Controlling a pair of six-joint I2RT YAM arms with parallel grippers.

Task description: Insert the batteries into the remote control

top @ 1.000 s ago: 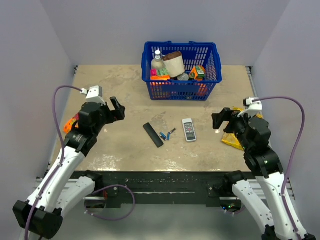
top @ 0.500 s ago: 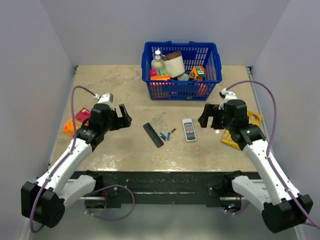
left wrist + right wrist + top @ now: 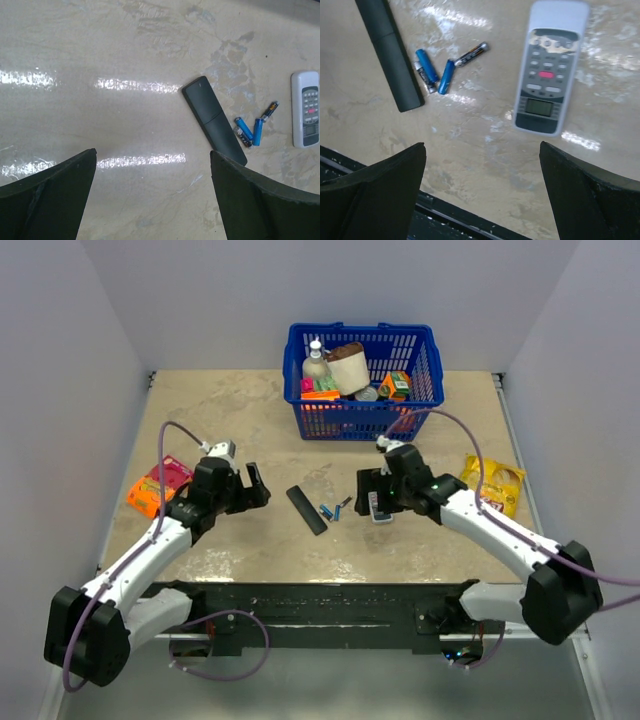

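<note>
Beige mottled table (image 3: 230, 410). At its far edge, a blue plastic basket (image 3: 340, 418) holds a white-capped bottle (image 3: 316, 362), a tan cylindrical container (image 3: 349, 367) and small colourful packs. White-grey remote (image 3: 547, 70), buttons and display upward, near centre. Orange-pink packet (image 3: 158, 485) at left; yellow snack bag (image 3: 492, 483) at right.

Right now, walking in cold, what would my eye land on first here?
Probably the blue basket, crammed with colourful odds and ends at the far middle of the table. Next, the left gripper and right gripper hang open at either end of a small cluster mid-table: a black remote, blue batteries beside it and a white remote.
</note>
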